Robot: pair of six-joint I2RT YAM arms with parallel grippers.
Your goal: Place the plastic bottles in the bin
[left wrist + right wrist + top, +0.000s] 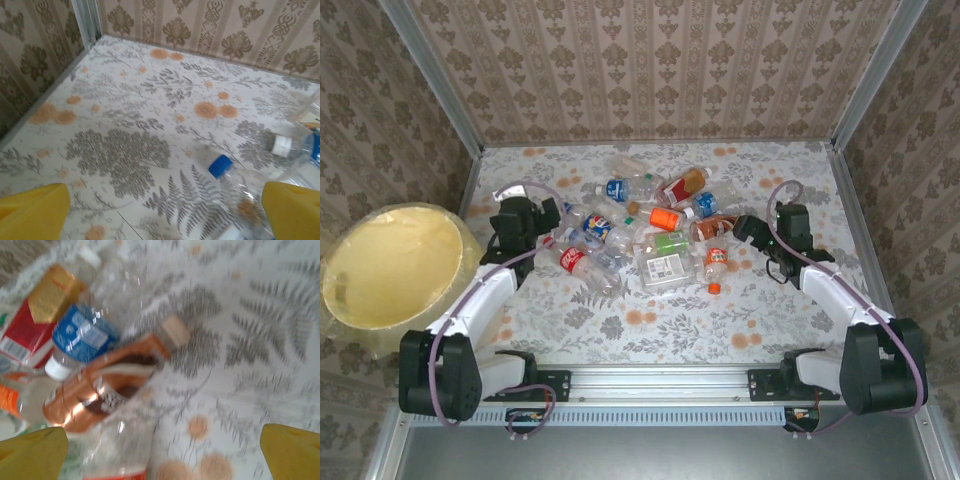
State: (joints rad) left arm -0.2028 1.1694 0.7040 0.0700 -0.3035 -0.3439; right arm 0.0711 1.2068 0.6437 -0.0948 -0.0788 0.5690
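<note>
Nearest, along the table's near edge, runs an aluminium rail (660, 385) carrying both arm bases. Beyond it the table (790, 310) is covered with a pale cloth printed with grey ferns and orange flowers. Damask-patterned wallpaper (650, 70) closes three sides, with grey metal posts (432, 75) at the back corners.

The plastic bottles (650, 225) lie heaped on their sides across the middle of the table's far half. The bin (420, 235), lined with thin film, sits at the far left beside the left arm, well apart from the heap.

The left gripper (548, 214) stands at the heap's left edge, jaws spread wide and holding nothing. In its wrist view a blue-capped bottle (220, 166) lies on the cloth close to the yellow finger (292, 210) at the right, with a white-capped bottle (282, 145) just behind.

The right gripper (750, 228) faces the heap's right edge, likewise wide and unladen. Its blurred wrist view shows a brown-labelled bottle (100, 395) with a blue-labelled bottle (82, 335) touching it.
</note>
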